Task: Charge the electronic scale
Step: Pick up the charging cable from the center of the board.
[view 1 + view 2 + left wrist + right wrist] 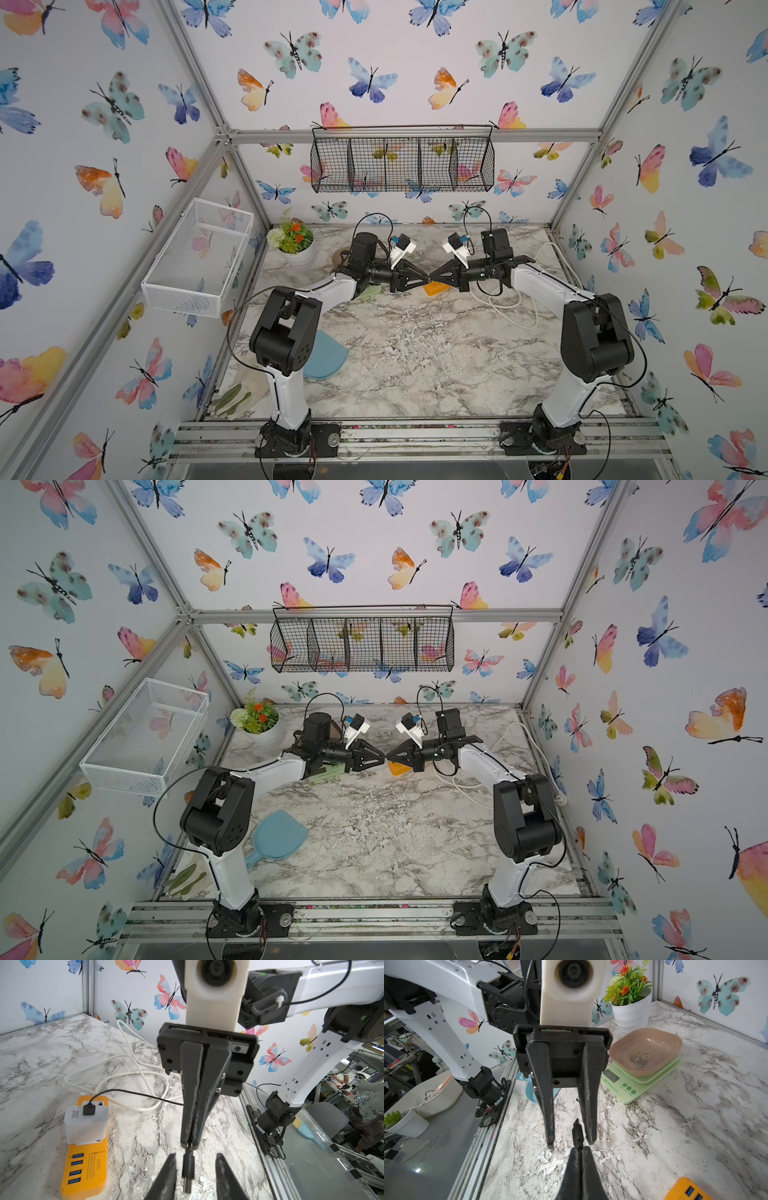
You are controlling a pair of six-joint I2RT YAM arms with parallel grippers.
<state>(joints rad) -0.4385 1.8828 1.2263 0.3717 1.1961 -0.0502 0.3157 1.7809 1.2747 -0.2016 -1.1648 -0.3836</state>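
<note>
Right pincer [189, 1145] pinched the small black cable plug [188, 1167] | left pincer [571, 1142] stood spread around it | light-green square electronic scale [629, 1084] sat well apart on the marble tabletop [685, 1126] | plug was not in it yet.

- The potted plant [293, 243] stands in the far left corner of the table [415, 353].
- The electronic scale [623, 1086] lies nearer and to the right of it, with a bowl [645, 1051] on top.
- The power strip [85, 1167] lies right of the scale, and a charger cube [86, 1124] sits on it.
- A looped cord [515, 307] lies right of the strip.
- A flat handled tool [276, 837] lies near left.
- The left gripper [571, 1142] and the right gripper [188, 1145] meet tip to tip above the table, between scale and strip.
- A wire basket [401, 164] hangs on the far wall, and a mesh basket [199, 257] on the left wall.
</note>
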